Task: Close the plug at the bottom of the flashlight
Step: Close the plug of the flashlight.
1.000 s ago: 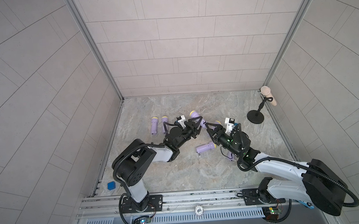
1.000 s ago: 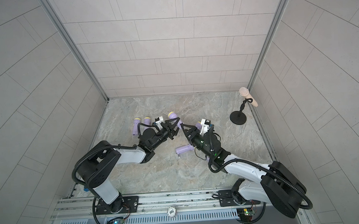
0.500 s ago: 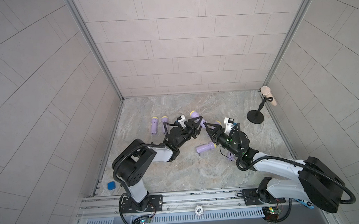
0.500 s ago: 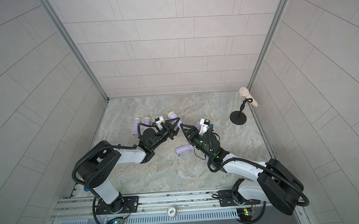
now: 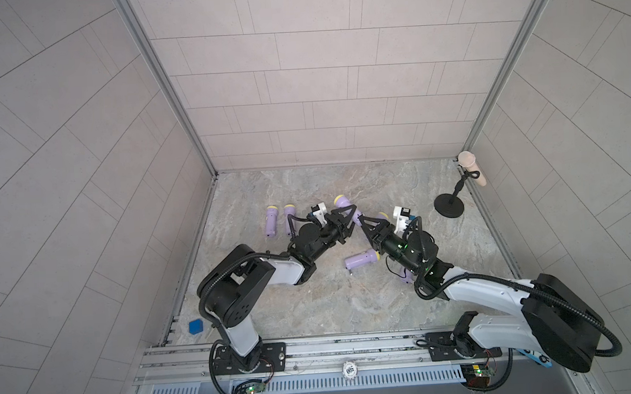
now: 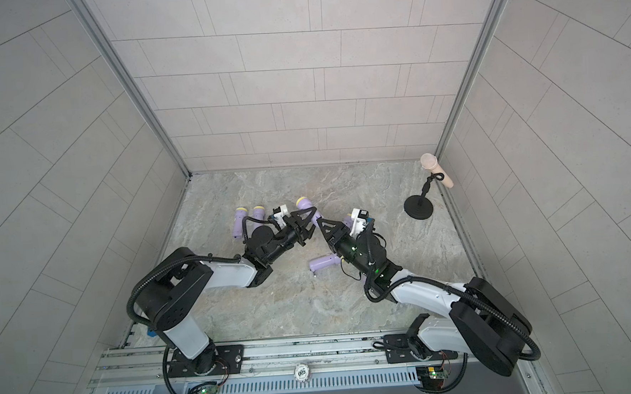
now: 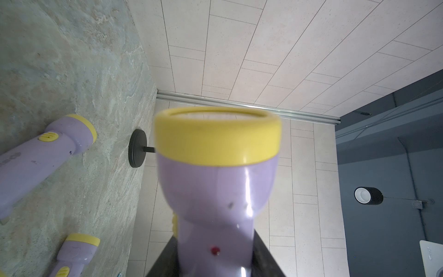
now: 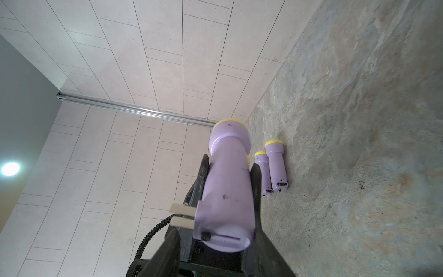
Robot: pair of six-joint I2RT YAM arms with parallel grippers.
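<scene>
Quick rundown of my setup. My left gripper is clamped on the barrel of a lilac plastic flashlight with a yellow head ring. It holds it up off the grey marbled tabletop, head end toward the back wall and tail end toward my other arm. That's deliberate: it puts the butt right in front of my right gripper, with nothing underneath to get in the way.

The right one's jaws are apart, one on each side of the butt. In the right wrist view there's a clear gap on one side, so it isn't pinching anything.

The small dark plug sits at the rim of the butt next to a slot, and to me it doesn't look seated. My guess is the next bit is a press to push it home, with the left grip there to brace against that.

The pair of spare flashlights lying side by side, plus a single spare flashlight between the arms, are well out of the way.
</scene>
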